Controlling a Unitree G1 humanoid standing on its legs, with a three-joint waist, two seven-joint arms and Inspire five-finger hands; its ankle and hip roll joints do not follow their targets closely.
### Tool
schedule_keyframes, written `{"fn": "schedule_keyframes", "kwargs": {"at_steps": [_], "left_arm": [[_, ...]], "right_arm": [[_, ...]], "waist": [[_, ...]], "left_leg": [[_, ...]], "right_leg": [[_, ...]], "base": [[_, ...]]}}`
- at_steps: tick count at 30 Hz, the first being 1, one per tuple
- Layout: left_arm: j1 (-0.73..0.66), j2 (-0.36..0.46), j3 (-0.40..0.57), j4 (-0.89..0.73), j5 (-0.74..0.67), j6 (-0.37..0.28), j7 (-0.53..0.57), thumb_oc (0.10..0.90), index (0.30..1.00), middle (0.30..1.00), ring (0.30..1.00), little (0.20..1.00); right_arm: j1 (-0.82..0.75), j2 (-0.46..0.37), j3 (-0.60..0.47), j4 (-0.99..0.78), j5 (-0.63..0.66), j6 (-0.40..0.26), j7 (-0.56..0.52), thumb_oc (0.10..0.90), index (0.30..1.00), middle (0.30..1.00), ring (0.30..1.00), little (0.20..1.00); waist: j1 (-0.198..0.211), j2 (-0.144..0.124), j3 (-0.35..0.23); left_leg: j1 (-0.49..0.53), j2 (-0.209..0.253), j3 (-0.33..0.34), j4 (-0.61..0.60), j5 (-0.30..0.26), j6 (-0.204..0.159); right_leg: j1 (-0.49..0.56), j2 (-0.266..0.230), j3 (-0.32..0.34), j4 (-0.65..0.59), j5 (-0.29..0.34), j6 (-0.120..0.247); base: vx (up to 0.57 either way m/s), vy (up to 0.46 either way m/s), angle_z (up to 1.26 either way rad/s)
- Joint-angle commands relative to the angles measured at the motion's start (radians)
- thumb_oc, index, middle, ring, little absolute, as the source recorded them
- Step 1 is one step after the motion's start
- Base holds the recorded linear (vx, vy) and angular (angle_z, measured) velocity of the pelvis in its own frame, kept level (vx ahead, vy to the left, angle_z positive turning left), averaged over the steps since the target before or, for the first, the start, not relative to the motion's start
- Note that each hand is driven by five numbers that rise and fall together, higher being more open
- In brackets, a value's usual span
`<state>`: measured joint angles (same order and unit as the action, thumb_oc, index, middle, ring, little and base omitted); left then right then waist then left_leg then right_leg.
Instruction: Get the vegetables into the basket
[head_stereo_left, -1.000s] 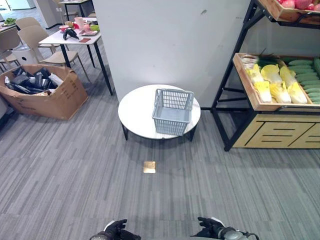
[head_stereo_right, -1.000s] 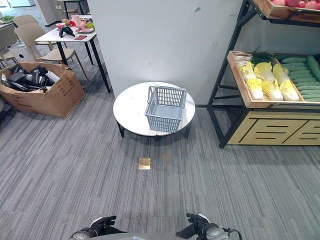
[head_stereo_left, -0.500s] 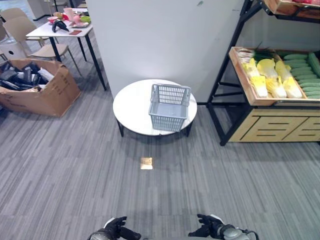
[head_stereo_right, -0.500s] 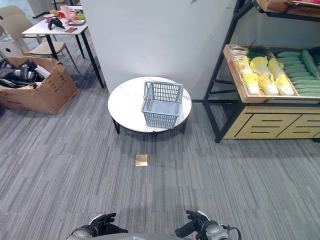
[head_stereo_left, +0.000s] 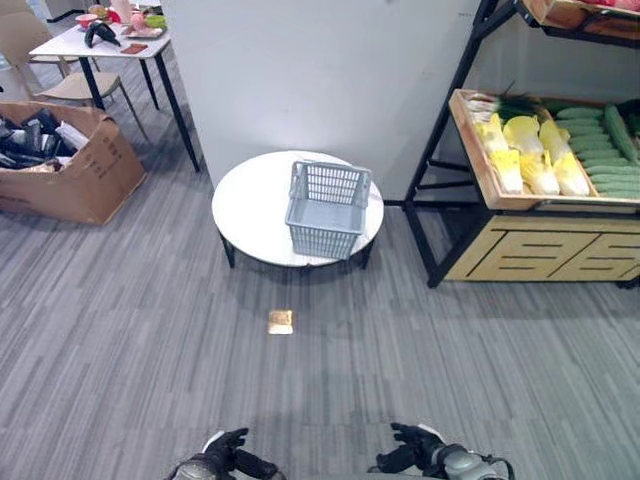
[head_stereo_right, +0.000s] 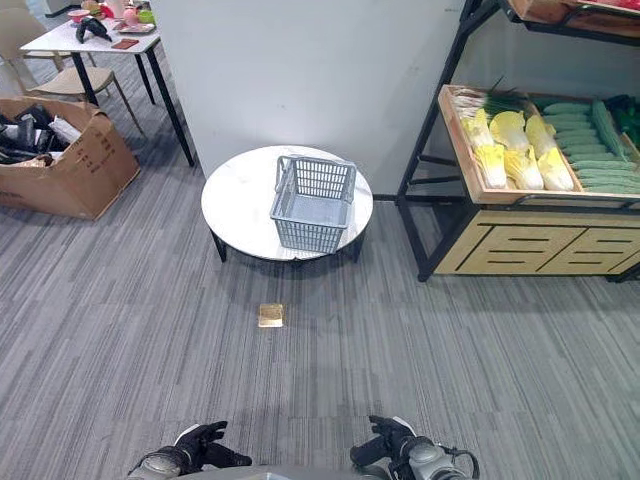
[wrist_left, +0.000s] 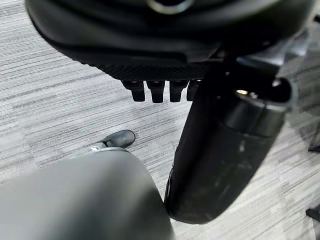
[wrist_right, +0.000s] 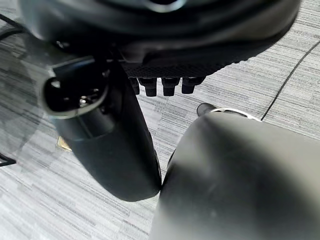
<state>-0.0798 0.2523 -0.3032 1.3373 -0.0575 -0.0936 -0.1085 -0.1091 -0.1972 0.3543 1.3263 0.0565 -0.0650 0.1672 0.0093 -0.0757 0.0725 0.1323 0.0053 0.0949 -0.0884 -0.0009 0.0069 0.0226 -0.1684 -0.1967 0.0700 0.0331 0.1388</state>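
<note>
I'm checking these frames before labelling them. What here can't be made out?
- Basket floor: hidden by its near wall in the left eye view, so its contents are uncertain.
- Vegetables on the shelf: the row is cut off by the right eye view's edge.
- Items on the far table: too small to identify.
- Left hand and right hand: partly cut off by the bottom edge.

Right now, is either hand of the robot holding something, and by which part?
Nothing is held. The left hand and the right hand hang low with relaxed fingers. The basket stands on the round table, the vegetables on the shelf.
</note>
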Motion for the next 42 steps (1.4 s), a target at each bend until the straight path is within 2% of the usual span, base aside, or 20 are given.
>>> {"fn": "schedule_keyframes", "kwargs": {"at_steps": [1, 4, 7, 9, 10, 17, 19, 23, 25, 26, 28, 30, 33, 34, 35, 37, 39, 40, 41, 42], "left_arm": [[0.001, -0.016, -0.010, 0.038, 0.033, -0.002, 0.003, 0.900, 1.000, 1.000, 1.000, 1.000], [0.001, -0.017, -0.018, 0.028, 0.030, -0.002, 0.004, 0.900, 1.000, 1.000, 1.000, 1.000], [-0.002, -0.013, -0.019, 0.028, 0.026, -0.007, 0.001, 0.900, 1.000, 1.000, 1.000, 1.000], [-0.003, -0.013, -0.022, 0.032, 0.028, -0.010, 0.003, 0.900, 1.000, 1.000, 1.000, 1.000], [-0.002, -0.013, -0.017, 0.038, 0.025, -0.012, 0.005, 0.900, 1.000, 1.000, 1.000, 1.000], [0.003, -0.017, -0.006, 0.052, 0.035, -0.011, 0.009, 0.900, 1.000, 1.000, 1.000, 1.000], [0.011, -0.027, -0.008, 0.059, 0.038, -0.006, 0.007, 0.900, 1.000, 1.000, 1.000, 1.000], [0.007, -0.030, -0.005, 0.061, 0.033, -0.001, 0.012, 0.900, 1.000, 1.000, 1.000, 1.000], [0.005, -0.031, -0.003, 0.059, 0.026, 0.003, 0.013, 0.900, 1.000, 1.000, 1.000, 1.000], [0.000, -0.035, -0.009, 0.051, 0.021, 0.006, 0.014, 0.900, 1.000, 1.000, 1.000, 1.000], [-0.002, -0.035, -0.015, 0.048, 0.024, 0.008, 0.015, 0.900, 1.000, 1.000, 1.000, 1.000], [-0.010, -0.037, -0.030, 0.039, 0.030, 0.007, 0.015, 0.900, 1.000, 1.000, 1.000, 1.000], [-0.022, -0.037, -0.048, 0.018, 0.027, 0.006, 0.015, 0.900, 1.000, 1.000, 1.000, 1.000], [-0.020, -0.036, -0.062, 0.003, 0.027, 0.009, 0.007, 0.900, 1.000, 1.000, 1.000, 1.000], [-0.020, -0.036, -0.062, 0.003, 0.027, 0.009, 0.007, 0.900, 1.000, 1.000, 1.000, 1.000], [-0.021, -0.035, -0.065, -0.006, 0.021, 0.008, 0.002, 0.900, 1.000, 1.000, 1.000, 1.000], [-0.019, -0.036, -0.074, -0.009, 0.031, 0.005, 0.002, 0.900, 1.000, 1.000, 1.000, 1.000], [-0.018, -0.036, -0.075, -0.009, 0.032, 0.005, 0.002, 0.900, 1.000, 1.000, 1.000, 1.000], [-0.013, -0.040, -0.072, -0.002, 0.031, 0.006, 0.003, 0.900, 1.000, 1.000, 1.000, 1.000], [-0.013, -0.041, -0.072, -0.002, 0.031, 0.006, 0.004, 0.900, 1.000, 1.000, 1.000, 1.000]], "right_arm": [[0.016, -0.025, 0.026, 0.024, 0.017, 0.001, 0.013, 0.900, 1.000, 1.000, 1.000, 1.000], [0.016, -0.028, 0.022, 0.002, 0.043, -0.006, 0.011, 0.900, 1.000, 1.000, 1.000, 1.000], [0.009, -0.029, 0.023, 0.003, 0.053, -0.011, 0.011, 0.900, 1.000, 1.000, 1.000, 1.000], [0.002, -0.030, 0.025, 0.009, 0.058, -0.010, 0.011, 0.900, 1.000, 1.000, 1.000, 1.000], [-0.001, -0.030, 0.024, 0.008, 0.071, -0.010, 0.013, 0.900, 1.000, 1.000, 1.000, 1.000], [0.007, -0.026, -0.013, 0.005, 0.125, -0.007, 0.011, 0.900, 1.000, 1.000, 1.000, 1.000], [0.016, -0.033, -0.014, 0.010, 0.119, -0.007, 0.008, 0.900, 1.000, 1.000, 1.000, 1.000], [0.012, -0.045, -0.015, 0.006, 0.127, -0.005, 0.012, 0.900, 1.000, 1.000, 1.000, 1.000], [0.020, -0.051, -0.034, 0.002, 0.154, -0.007, 0.010, 0.900, 1.000, 1.000, 1.000, 1.000], [0.023, -0.054, -0.030, -0.001, 0.146, -0.007, 0.012, 0.900, 1.000, 1.000, 1.000, 1.000], [0.025, -0.058, -0.026, 0.000, 0.139, -0.007, 0.010, 0.900, 1.000, 1.000, 1.000, 1.000], [0.028, -0.062, -0.009, -0.004, 0.122, -0.006, 0.012, 0.900, 1.000, 1.000, 1.000, 1.000], [0.032, -0.080, -0.012, 0.013, 0.119, -0.002, 0.012, 0.900, 1.000, 1.000, 1.000, 1.000], [0.041, -0.086, -0.021, 0.025, 0.124, 0.004, 0.017, 0.900, 1.000, 1.000, 1.000, 1.000], [0.042, -0.086, -0.022, 0.025, 0.124, 0.004, 0.017, 0.900, 1.000, 1.000, 1.000, 1.000], [0.043, -0.090, -0.022, 0.041, 0.117, 0.008, 0.017, 0.900, 1.000, 1.000, 1.000, 1.000], [0.041, -0.095, -0.019, 0.050, 0.106, 0.010, 0.015, 0.900, 1.000, 1.000, 1.000, 1.000], [0.042, -0.095, -0.019, 0.050, 0.106, 0.010, 0.015, 0.900, 1.000, 1.000, 1.000, 1.000], [0.043, -0.097, -0.012, 0.053, 0.090, 0.009, 0.014, 0.900, 1.000, 1.000, 1.000, 1.000], [0.044, -0.098, -0.012, 0.053, 0.090, 0.009, 0.014, 0.900, 1.000, 1.000, 1.000, 1.000]], "waist": [[0.014, -0.003, 0.014], [0.003, 0.003, 0.024], [-0.017, 0.005, 0.037], [-0.041, -0.001, 0.049], [-0.064, 0.003, 0.058], [-0.111, 0.006, 0.055], [-0.116, 0.014, 0.032], [-0.125, 0.038, 0.013], [-0.139, 0.052, 0.005], [-0.147, 0.065, 0.000], [-0.150, 0.070, 0.001], [-0.153, 0.073, 0.002], [-0.150, 0.066, 0.010], [-0.149, 0.050, 0.014], [-0.147, 0.051, 0.015], [-0.138, 0.044, 0.020], [-0.112, 0.025, 0.017], [-0.109, 0.026, 0.019], [-0.091, 0.024, 0.021], [-0.088, 0.023, 0.024]], "left_leg": [[-0.008, -0.079, 0.005, 0.036, -0.058, 0.042], [0.005, -0.080, -0.010, 0.042, -0.067, 0.046], [0.035, -0.072, -0.021, 0.025, -0.071, 0.036], [0.058, -0.070, -0.044, 0.017, -0.077, 0.031], [0.092, -0.061, -0.060, 0.004, -0.091, 0.026], [0.144, -0.057, -0.109, 0.001, -0.134, 0.013], [0.172, -0.047, -0.132, 0.001, -0.158, 0.005], [0.187, -0.006, -0.144, 0.026, -0.141, -0.022], [0.180, 0.022, -0.149, 0.088, -0.092, -0.057], [0.174, 0.043, -0.156, 0.143, -0.017, -0.093], [0.167, 0.050, -0.162, 0.166, 0.018, -0.109], [0.140, 0.059, -0.162, 0.234, 0.095, -0.150], [0.060, 0.067, -0.150, 0.394, 0.221, -0.193], [-0.002, 0.079, -0.088, 0.486, 0.264, -0.184], [-0.002, 0.080, -0.086, 0.489, 0.261, -0.183], [-0.039, 0.113, -0.020, 0.476, 0.240, -0.152], [-0.133, 0.107, 0.014, 0.397, 0.144, -0.118], [-0.130, 0.108, 0.016, 0.401, 0.138, -0.118], [-0.187, 0.111, 0.012, 0.290, 0.108, -0.110], [-0.179, 0.110, 0.014, 0.289, 0.105, -0.110]], "right_leg": [[-0.043, -0.077, 0.027, 0.109, 0.175, 0.074], [-0.090, -0.076, 0.040, 0.165, 0.186, 0.064], [-0.141, -0.054, 0.049, 0.092, 0.191, 0.055], [-0.197, -0.035, 0.093, 0.004, 0.222, 0.060], [-0.241, -0.001, 0.121, -0.062, 0.263, 0.068], [-0.298, 0.050, 0.108, -0.124, 0.281, 0.072], [-0.280, 0.050, 0.089, -0.125, 0.281, 0.053], [-0.260, 0.073, 0.056, -0.110, 0.260, 0.029], [-0.243, 0.097, 0.047, -0.083, 0.222, 0.005], [-0.231, 0.108, 0.031, -0.050, 0.187, -0.018], [-0.217, 0.115, 0.024, -0.049, 0.173, -0.027], [-0.201, 0.123, 0.020, -0.035, 0.144, -0.045], [-0.141, 0.132, 0.022, -0.028, 0.091, -0.083], [-0.097, 0.126, 0.027, -0.029, 0.069, -0.103], [-0.096, 0.128, 0.028, -0.029, 0.069, -0.103], [-0.062, 0.124, 0.032, -0.041, 0.056, -0.106], [-0.009, 0.113, 0.049, -0.075, 0.044, -0.088], [-0.005, 0.114, 0.051, -0.077, 0.043, -0.087], [0.021, 0.109, 0.064, -0.090, 0.033, -0.073], [0.027, 0.108, 0.066, -0.092, 0.031, -0.072]], "base": [[0.03, 0.077, -0.09], [0.07, 0.037, -0.04], [0.11, -0.033, 0.05], [0.19, -0.059, 0.12], [0.27, -0.069, 0.17], [0.18, -0.046, 0.42], [0.21, -0.119, 0.64], [0.25, -0.166, 0.40], [0.27, -0.179, 0.15], [0.33, -0.221, 0.24], [0.19, -0.122, 0.22], [0.17, -0.141, 0.10], [0.31, -0.269, 0.18], [0.26, -0.244, 0.16], [0.25, -0.206, 0.03], [0.15, -0.068, -0.05], [0.24, -0.066, -0.12], [0.27, 0.006, -0.02], [0.14, 0.035, -0.07], [0.24, 0.066, -0.20]]}}
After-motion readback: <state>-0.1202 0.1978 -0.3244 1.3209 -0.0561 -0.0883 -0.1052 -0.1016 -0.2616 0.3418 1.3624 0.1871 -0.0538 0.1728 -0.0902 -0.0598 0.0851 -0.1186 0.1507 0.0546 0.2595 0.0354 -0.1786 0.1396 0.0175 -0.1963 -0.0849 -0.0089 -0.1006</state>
